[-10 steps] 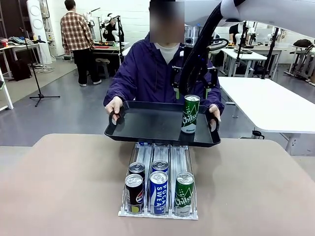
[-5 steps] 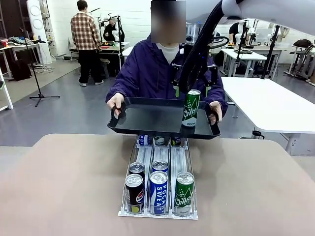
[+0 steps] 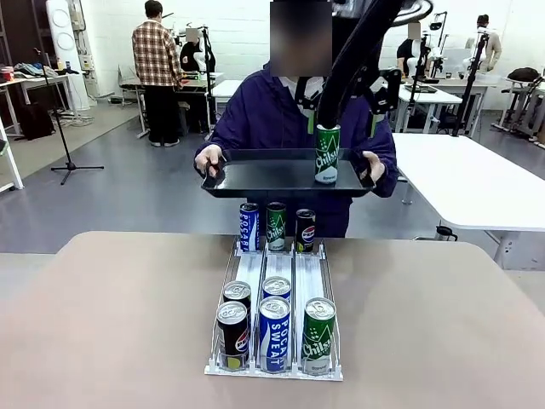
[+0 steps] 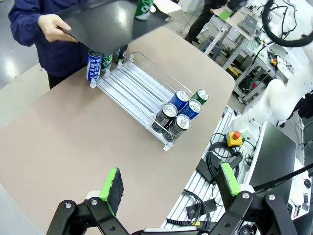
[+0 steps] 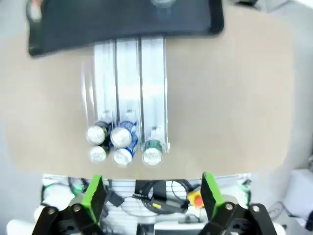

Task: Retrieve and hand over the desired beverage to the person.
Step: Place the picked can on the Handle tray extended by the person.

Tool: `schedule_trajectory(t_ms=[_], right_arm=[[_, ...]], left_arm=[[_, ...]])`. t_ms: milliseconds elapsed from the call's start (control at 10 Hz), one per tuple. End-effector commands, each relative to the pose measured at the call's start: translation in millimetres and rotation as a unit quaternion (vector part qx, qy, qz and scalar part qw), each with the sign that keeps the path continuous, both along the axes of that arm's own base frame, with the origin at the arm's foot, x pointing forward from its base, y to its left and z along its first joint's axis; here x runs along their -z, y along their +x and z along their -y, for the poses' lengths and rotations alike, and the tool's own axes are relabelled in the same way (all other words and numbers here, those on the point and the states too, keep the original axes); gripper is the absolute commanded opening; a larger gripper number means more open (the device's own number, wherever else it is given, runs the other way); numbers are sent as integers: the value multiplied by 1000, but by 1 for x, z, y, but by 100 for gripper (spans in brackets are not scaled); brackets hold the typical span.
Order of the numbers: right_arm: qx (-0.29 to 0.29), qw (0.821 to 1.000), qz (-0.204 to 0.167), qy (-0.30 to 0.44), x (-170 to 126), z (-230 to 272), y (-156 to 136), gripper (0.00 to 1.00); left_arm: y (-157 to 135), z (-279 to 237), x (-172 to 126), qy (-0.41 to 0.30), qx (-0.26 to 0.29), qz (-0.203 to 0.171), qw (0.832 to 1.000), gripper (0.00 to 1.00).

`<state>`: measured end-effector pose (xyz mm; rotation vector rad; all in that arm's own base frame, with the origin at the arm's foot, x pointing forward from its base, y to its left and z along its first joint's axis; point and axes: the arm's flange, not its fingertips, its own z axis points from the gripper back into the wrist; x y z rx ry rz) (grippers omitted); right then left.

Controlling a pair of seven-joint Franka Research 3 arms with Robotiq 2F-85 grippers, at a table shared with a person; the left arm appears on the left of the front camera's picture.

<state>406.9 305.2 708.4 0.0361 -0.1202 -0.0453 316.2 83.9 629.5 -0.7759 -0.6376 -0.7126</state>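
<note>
The person (image 3: 281, 119) in a dark purple jacket holds a black tray (image 3: 264, 175) by both ends, beyond the table's far edge. A green Chilsung can (image 3: 327, 153) stands upright on the tray's right part. My right gripper (image 3: 342, 126) hangs open near the can's top, and nothing sits between its green pads (image 3: 311, 122). In the right wrist view the right gripper (image 5: 152, 193) is spread wide, with the tray (image 5: 122, 22) far off from it. My left gripper (image 4: 171, 186) is open above the table's near edge, holding nothing. The tray (image 4: 105, 22) and green can (image 4: 143, 7) lie far from it.
A clear three-lane can rack (image 3: 274, 277) lies mid-table. Its front holds a black can (image 3: 232, 334), a blue Pocari Sweat can (image 3: 274, 332) and a green can (image 3: 318, 335), with two more behind. Three cans (image 3: 276, 225) stand at its far end. White tables stand at the right.
The person has lifted the tray with the green can higher and drawn it back, uncovering the rack's far cans. My right gripper has risen and stays open.
</note>
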Motion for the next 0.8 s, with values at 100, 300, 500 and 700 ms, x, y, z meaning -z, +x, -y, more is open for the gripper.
schedule_trajectory(t_ms=[100, 300, 500, 700], right_arm=[[-12, 1000, -6, -19, 29, 8, -60, 100], [-4, 1000, -15, -13, 39, 17, -73, 100], [-7, 999, -13, -32, 25, 4, -70, 100], [-7, 999, -13, -32, 25, 4, -70, 100]], left_arm=[[0, 0, -1, -7, 5, 9, 1000, 100], [0, 0, -1, -7, 5, 9, 1000, 100], [0, 0, -1, -7, 5, 9, 1000, 100], [0, 0, -1, -7, 5, 9, 1000, 100]])
